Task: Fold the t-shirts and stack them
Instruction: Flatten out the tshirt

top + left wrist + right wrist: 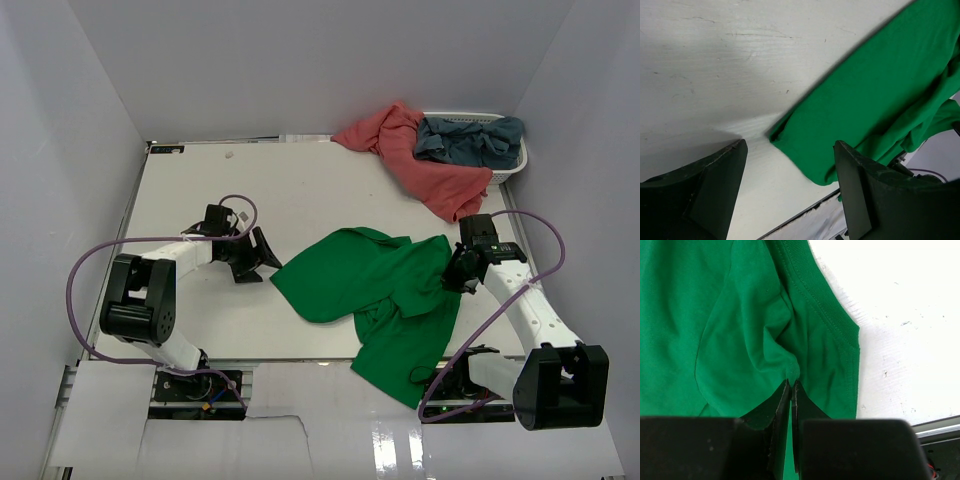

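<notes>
I have the green t-shirt (385,295) lying rumpled in the middle of the table (200,180), toward the right, with its near part spilling over the table's front edge. The right gripper (791,386) is pinched shut on it. The right wrist view shows the two fingers pressed together with the cloth puckering up to their tips, just beside a ribbed, stitched band that I take for the collar or a sleeve hem.

The left gripper (790,143) stands wide open and holds nothing. Its next move turns on the shirt's free left corner, which lies flat on the table just ahead of those jaws and roughly in line with the gap between them. It is close but not touching either finger. From that corner the cloth runs away diagonally toward the right arm, so the left arm is plainly the nearer one for it. I judge it needs a short reach forward and down before it can grip.

Only the top view tells me how bunched the shirt is and that it overhangs the edge. Only the left wrist view shows the corner as a rounded, doubled-over lip rather than a single layer.

The salmon-pink t-shirt (420,160) drapes out of the white basket (515,160) at the far right, and the grey-blue t-shirt (470,138) sits inside it, both well apart from the arms.
</notes>
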`<state>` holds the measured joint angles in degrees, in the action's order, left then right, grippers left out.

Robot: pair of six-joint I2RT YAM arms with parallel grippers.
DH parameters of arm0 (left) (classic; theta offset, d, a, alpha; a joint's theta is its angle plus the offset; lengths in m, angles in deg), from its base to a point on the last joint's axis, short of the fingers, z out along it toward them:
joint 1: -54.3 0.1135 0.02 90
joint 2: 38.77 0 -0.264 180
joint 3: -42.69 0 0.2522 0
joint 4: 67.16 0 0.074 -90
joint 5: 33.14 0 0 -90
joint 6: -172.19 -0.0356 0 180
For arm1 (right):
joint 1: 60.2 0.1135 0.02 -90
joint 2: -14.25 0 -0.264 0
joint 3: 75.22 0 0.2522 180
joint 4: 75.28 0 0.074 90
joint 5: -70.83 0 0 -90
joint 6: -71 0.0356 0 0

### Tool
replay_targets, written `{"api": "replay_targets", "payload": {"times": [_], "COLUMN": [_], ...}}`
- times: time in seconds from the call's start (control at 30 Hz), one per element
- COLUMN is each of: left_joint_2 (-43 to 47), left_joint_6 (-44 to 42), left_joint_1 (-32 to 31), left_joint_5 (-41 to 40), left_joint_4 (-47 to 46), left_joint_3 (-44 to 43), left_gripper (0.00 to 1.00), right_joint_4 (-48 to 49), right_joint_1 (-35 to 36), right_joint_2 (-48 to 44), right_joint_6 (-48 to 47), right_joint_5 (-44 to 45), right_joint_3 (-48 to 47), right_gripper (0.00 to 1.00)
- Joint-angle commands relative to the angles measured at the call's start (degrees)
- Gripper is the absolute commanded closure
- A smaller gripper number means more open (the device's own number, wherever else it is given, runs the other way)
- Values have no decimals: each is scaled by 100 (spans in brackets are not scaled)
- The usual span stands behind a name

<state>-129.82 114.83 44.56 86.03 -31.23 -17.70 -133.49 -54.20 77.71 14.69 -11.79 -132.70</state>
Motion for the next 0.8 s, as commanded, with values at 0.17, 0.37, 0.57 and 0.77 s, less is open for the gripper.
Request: {"api": "replay_targets", "payload": {"times": [0.17, 0.37, 0.57, 0.77], "left_joint_2": [-212, -370, -510, -642], "left_joint_6": [-48, -12, 93, 120], "left_joint_1": [-134, -221, -274, -301], "left_joint_5": [-16, -43, -34, -183], "left_joint_4": [68, -11, -169, -213], "left_joint_3": [-92, -48, 22, -30], "left_gripper": [23, 25, 41, 54], "right_joint_4": [41, 41, 15, -3], "right_joint_1": [-29, -29, -29, -20], "right_joint_2": [-106, -115, -159, -211], "right_joint_6": [-65, -73, -91, -108], "right_joint_5": [-35, -35, -26, -35], "right_joint_3": [-101, -136, -224, -268], "right_gripper": [92, 92, 92, 92]}}
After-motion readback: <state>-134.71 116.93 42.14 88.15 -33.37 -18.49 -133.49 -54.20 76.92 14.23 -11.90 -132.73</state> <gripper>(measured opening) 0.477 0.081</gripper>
